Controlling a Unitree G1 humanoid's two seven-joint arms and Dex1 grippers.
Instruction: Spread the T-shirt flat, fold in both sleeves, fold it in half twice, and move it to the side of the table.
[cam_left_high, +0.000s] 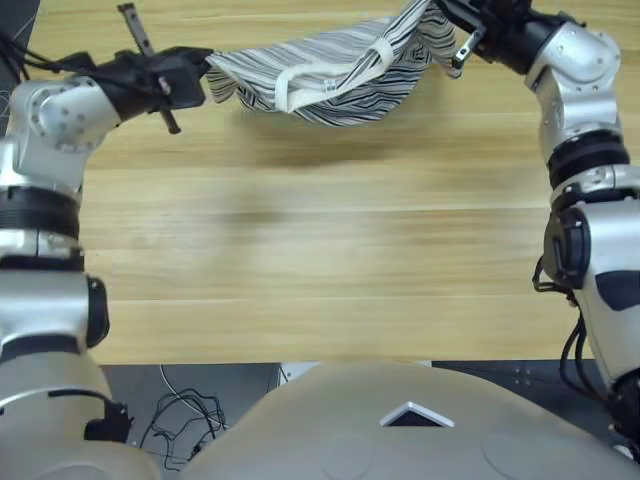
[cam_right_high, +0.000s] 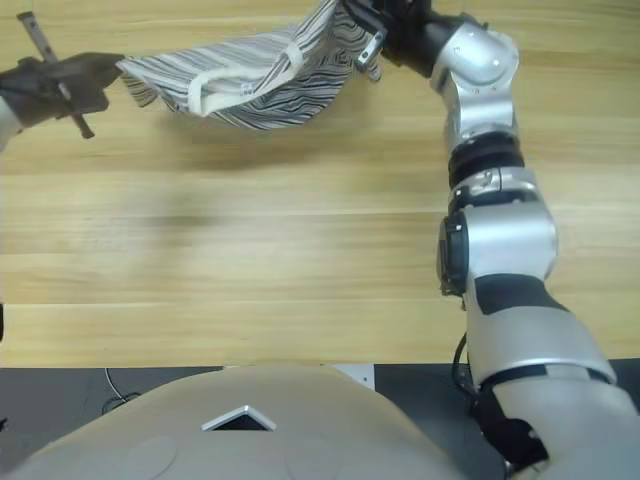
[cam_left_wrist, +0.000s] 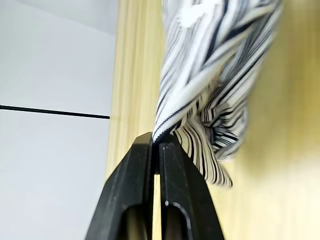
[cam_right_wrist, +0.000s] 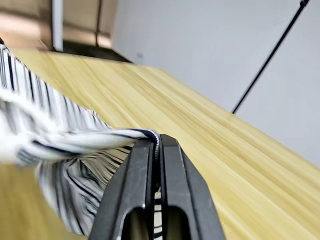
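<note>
We hold the striped T-shirt (cam_left_high: 330, 80) above the counter (cam_left_high: 320, 250), pinched in our left end effector (cam_left_wrist: 156, 142) and right end effector (cam_right_wrist: 156, 142), and next we should lay it flat.

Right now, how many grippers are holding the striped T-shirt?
2. The left gripper is shut on one end of the T-shirt, on the robot's left. The right gripper is shut on the other end, on the robot's right. The cloth hangs between them above the table.
</note>
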